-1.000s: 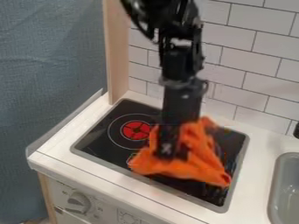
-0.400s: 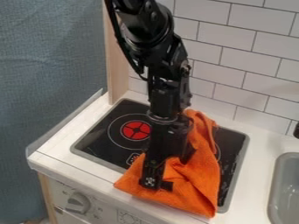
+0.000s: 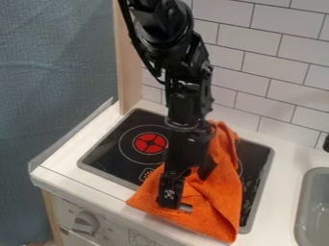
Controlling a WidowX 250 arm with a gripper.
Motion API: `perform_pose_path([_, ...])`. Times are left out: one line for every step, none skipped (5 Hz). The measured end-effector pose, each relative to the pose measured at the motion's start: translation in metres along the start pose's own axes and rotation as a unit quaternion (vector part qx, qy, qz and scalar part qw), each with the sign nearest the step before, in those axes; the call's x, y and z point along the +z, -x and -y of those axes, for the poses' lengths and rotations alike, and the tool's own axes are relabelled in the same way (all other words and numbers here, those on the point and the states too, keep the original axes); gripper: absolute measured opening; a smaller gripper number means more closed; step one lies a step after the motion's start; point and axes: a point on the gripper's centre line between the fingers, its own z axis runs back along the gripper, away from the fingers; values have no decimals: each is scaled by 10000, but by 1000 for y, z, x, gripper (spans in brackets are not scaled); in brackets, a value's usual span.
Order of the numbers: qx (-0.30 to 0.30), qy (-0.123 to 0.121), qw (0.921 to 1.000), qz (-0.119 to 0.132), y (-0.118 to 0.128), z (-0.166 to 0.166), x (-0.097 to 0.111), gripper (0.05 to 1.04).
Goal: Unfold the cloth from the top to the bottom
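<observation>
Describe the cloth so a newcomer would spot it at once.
Find the white counter and, left of the gray sink, the black stovetop. The cloth lies creased across its right side and over its front rim, beneath the tool. Orange fabric sets it apart from the round red burner.

1 camera looks down aslant — close in — on the stovetop (image 3: 137,156).

The glossy black arm (image 3: 168,36) has a slim black cable (image 3: 143,58).

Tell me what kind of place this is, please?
It looks like a toy kitchen: there's a black stovetop with a red burner, a gray sink and a knob on the front.
</observation>
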Motion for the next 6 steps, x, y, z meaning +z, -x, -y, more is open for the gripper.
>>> perform_pose_path([13,36,10000,48,-3,0,3,1016])
perform_pose_path([29,-221,9994,265,-9,-3,27,1008])
perform_pose_path([47,-459,9975,528,-18,-9,51,999])
perform_pose_path([19,-803,9941,728,-26,-18,70,999])
perform_pose_path([35,-821,9938,745,-26,-18,71,999])
perform_pose_path([32,-818,9938,750,-26,-18,71,999])
